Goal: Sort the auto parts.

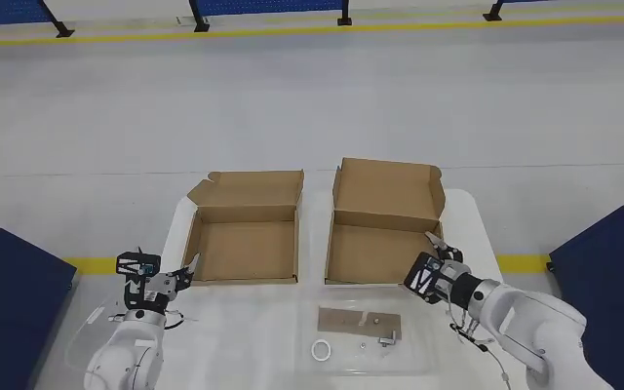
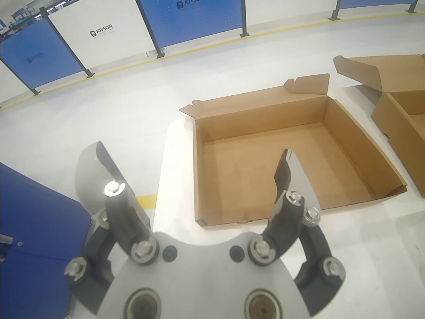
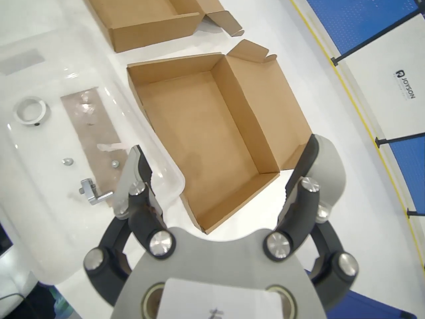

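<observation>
A clear plastic tray [image 1: 419,363] at the table's front holds a brown plate [image 1: 359,320], a white ring [image 1: 321,349], a small metal bracket [image 1: 388,338] and small nuts. In the right wrist view these are the ring [image 3: 31,111], plate [image 3: 90,123] and bracket [image 3: 92,193]. Two empty open cardboard boxes stand behind: left box [image 1: 244,249], right box [image 1: 378,252]. My left gripper [image 1: 183,270] is open at the left box's front left corner. My right gripper [image 1: 441,255] is open at the right box's front right corner, beside the tray.
The white table [image 1: 244,331] ends close on both sides, with blue panels [image 1: 24,292] below each arm. The box lids [image 1: 388,193] are folded back behind the boxes. Bare tabletop lies between the left box and the table's front edge.
</observation>
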### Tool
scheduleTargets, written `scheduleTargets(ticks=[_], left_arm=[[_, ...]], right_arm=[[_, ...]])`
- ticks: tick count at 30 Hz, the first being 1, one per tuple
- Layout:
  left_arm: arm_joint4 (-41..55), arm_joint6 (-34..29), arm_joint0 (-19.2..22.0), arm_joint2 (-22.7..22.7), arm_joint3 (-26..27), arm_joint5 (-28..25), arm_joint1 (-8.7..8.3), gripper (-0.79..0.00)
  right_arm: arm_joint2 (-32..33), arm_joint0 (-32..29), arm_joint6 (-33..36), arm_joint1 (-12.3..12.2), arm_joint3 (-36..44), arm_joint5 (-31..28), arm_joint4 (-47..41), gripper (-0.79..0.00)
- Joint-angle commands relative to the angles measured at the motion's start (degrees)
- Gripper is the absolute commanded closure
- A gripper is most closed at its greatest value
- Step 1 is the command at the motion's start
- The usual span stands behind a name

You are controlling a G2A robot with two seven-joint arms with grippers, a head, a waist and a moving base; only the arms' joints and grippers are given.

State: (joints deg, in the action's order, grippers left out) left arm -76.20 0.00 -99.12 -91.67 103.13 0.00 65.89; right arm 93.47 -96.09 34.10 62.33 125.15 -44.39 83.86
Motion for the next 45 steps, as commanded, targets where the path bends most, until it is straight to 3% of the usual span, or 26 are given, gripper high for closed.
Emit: scheduleTargets(ticks=[1,6,15,20,27,32,45], left_arm=[[0.0,0.0,0.0,0.0,0.0,0.0,0.00,-0.785],[0.0,0.0,0.0,0.0,0.0,0.0,0.00,-0.785],[0.0,0.0,0.0,0.0,0.0,0.0,0.00,-0.785],[0.0,0.0,0.0,0.0,0.0,0.0,0.00,-0.785],[0.0,0.0,0.0,0.0,0.0,0.0,0.00,-0.785],[0.0,0.0,0.0,0.0,0.0,0.0,0.00,-0.785],[0.0,0.0,0.0,0.0,0.0,0.0,0.00,-0.785]], right_arm=[[-0.9,1.3,5.6,-0.1,0.6,-2.2,-3.2,-0.785],[-3.3,4.8,17.7,-0.5,0.9,-2.9,-7.4,-0.785],[-3.6,4.8,17.1,-0.5,1.3,-3.3,-7.7,-0.785],[-5.2,5.6,17.3,-1.1,2.1,-8.5,-10.5,-0.785],[-13.6,7.8,18.7,-5.1,1.0,-7.1,-10.0,-0.785],[-18.9,12.2,22.9,-9.1,-0.5,-3.0,-15.6,-0.785],[-21.8,13.1,22.4,-9.8,-2.1,-3.4,-17.1,-0.785]])
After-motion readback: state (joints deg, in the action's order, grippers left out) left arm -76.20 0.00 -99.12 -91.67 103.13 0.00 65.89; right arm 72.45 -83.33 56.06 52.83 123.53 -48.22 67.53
